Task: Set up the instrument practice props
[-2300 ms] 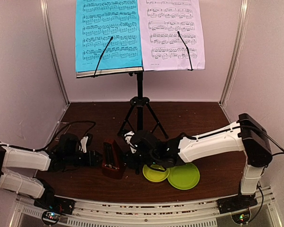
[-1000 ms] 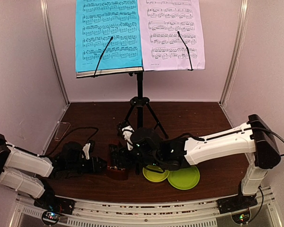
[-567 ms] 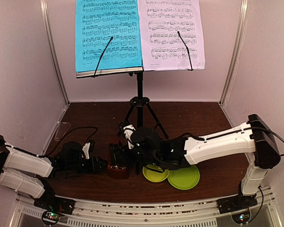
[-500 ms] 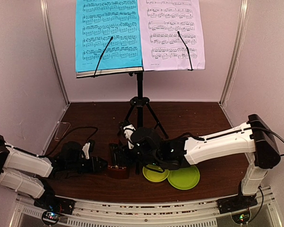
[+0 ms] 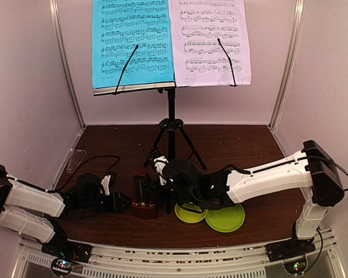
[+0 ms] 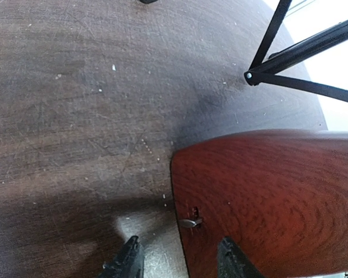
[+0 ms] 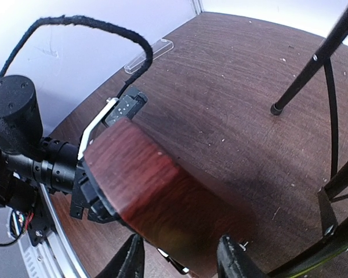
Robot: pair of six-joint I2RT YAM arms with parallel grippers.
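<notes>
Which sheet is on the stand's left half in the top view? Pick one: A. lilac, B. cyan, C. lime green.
B: the cyan sheet hangs left of the lilac sheet on the stand.

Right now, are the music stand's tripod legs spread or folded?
Spread. On the music stand, the legs splay outward from the hub down to the table; the right wrist view shows one foot planted.

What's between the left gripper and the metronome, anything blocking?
Nothing visible. In the left wrist view the metronome lies on the table right ahead of the open left gripper, with no object between them.
</notes>
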